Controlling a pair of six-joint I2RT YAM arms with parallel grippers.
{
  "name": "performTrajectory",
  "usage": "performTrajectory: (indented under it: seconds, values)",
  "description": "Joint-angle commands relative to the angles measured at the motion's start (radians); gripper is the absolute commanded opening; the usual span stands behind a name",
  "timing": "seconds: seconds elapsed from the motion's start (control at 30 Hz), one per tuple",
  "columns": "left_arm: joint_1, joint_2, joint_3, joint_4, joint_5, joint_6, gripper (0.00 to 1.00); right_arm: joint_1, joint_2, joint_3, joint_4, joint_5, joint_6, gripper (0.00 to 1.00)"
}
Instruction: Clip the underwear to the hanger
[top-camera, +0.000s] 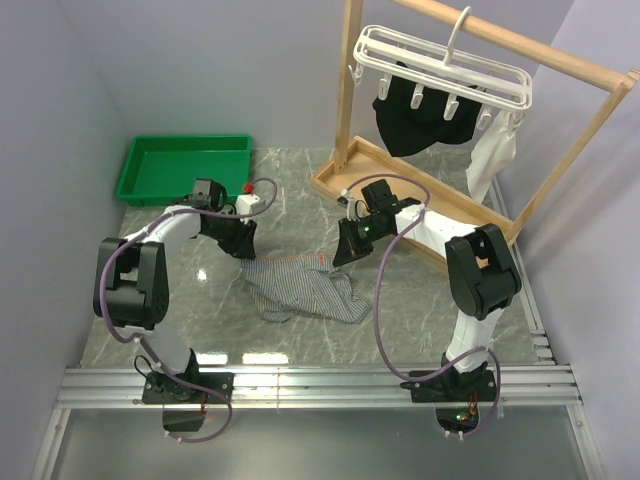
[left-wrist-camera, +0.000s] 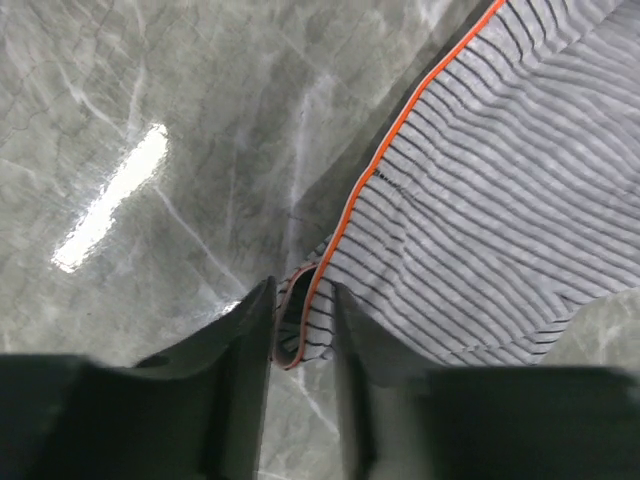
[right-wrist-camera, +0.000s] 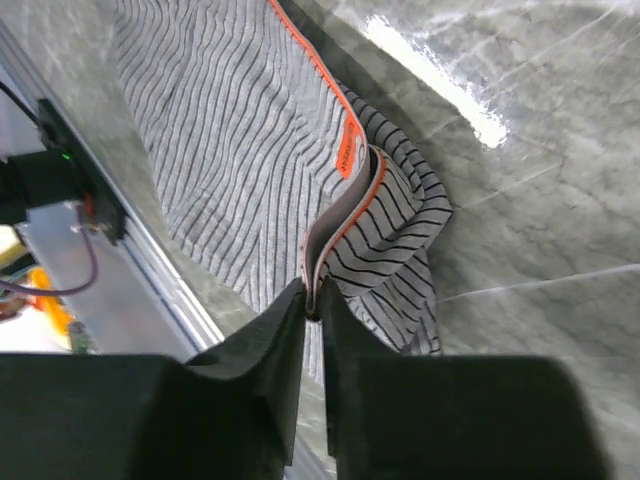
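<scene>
The underwear (top-camera: 300, 288), grey-and-white pinstriped with an orange-edged waistband, lies crumpled on the marble table between my arms. My left gripper (top-camera: 243, 250) is low at its left corner. In the left wrist view the gripper (left-wrist-camera: 300, 325) has narrow jaws, and a fold of the waistband (left-wrist-camera: 300, 310) fills the gap. My right gripper (top-camera: 343, 255) is shut on the waistband, shown in the right wrist view (right-wrist-camera: 335, 215) pinched at the tips of the gripper (right-wrist-camera: 312, 300). The white hanger (top-camera: 440, 62) hangs from the wooden rack at the back right, far from both grippers.
A black garment (top-camera: 420, 118) and a small white cloth (top-camera: 492, 160) hang from the hanger's clips. The wooden rack (top-camera: 350, 120) and its base tray stand at the back right. A green tray (top-camera: 185, 165) sits at the back left. An aluminium rail (top-camera: 320, 382) runs along the near edge.
</scene>
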Motion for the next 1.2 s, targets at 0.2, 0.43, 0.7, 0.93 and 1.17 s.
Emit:
performTrajectory:
  seconds: [0.2, 0.43, 0.7, 0.93, 1.17]
  values:
    - [0.229, -0.098, -0.050, 0.054, 0.311, -0.227, 0.63, -0.037, -0.106, -0.010, 0.043, 0.044, -0.030, 0.00]
    - [0.260, -0.079, -0.169, 0.210, 0.392, -0.385, 0.63, -0.044, -0.106, 0.017, -0.006, 0.061, -0.087, 0.00]
    - [0.240, 0.008, -0.212, 0.356, 0.394, -0.504, 0.56, -0.042, -0.103, 0.028, -0.008, 0.055, -0.081, 0.00]
    - [0.174, 0.046, -0.193, 0.367, 0.394, -0.502, 0.32, -0.044, -0.112, 0.059, -0.038, 0.079, -0.096, 0.00]
    - [0.184, -0.012, -0.006, 0.215, 0.369, -0.401, 0.00, -0.066, -0.215, 0.106, -0.081, 0.148, -0.127, 0.00]
